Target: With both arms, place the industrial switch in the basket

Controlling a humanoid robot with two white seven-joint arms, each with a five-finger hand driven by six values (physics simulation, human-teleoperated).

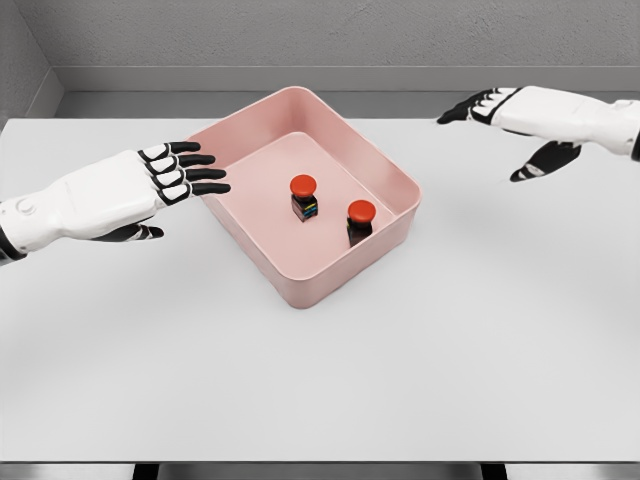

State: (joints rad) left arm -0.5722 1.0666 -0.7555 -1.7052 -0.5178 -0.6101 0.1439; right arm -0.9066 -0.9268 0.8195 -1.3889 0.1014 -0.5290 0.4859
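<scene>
A white table [330, 390] fills most of the frame, from the bottom edge up to a straight far edge in the upper part. Its surface is plain and matte, with soft shadows on it. Behind it, along the top of the frame, runs a grey wall [300, 30], with a darker grey band of floor [140, 103] between the wall and the table's far edge. At the upper left a second grey wall meets it in a corner. At the very bottom, dark table legs [145, 471] show below the near edge
</scene>
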